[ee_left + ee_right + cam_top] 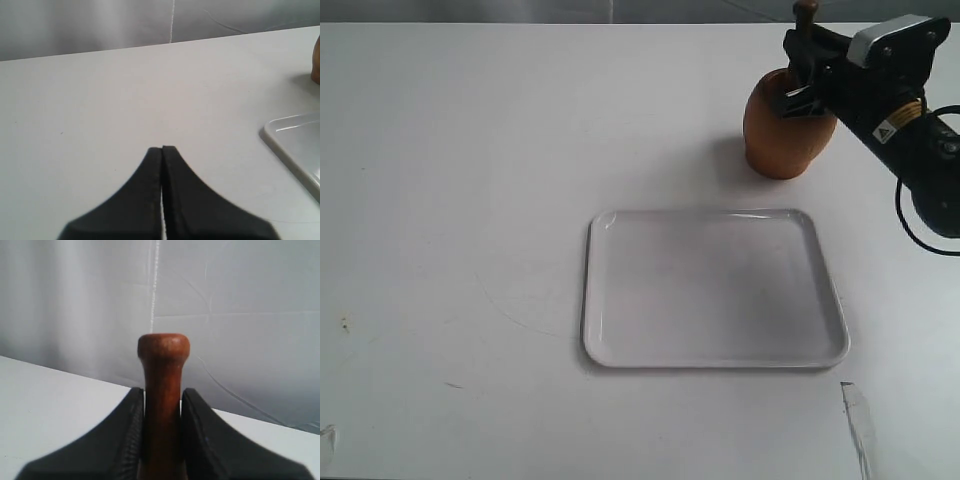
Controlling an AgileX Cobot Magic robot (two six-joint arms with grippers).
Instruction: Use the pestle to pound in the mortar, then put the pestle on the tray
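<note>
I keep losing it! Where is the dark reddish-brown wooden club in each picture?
Exterior view: the dark reddish-brown wooden pestle pokes up at the top right, above the light brown wooden mortar.
Left wrist view: not in it.
Right wrist view: the pestle stands clamped in the black right gripper.
Shared landmark: that gripper, also in the exterior view.

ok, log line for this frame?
right tool: shut on pestle | pestle: upright, lower end in mortar | left tool: shut, empty | tray: empty, pestle not yet placed
</note>
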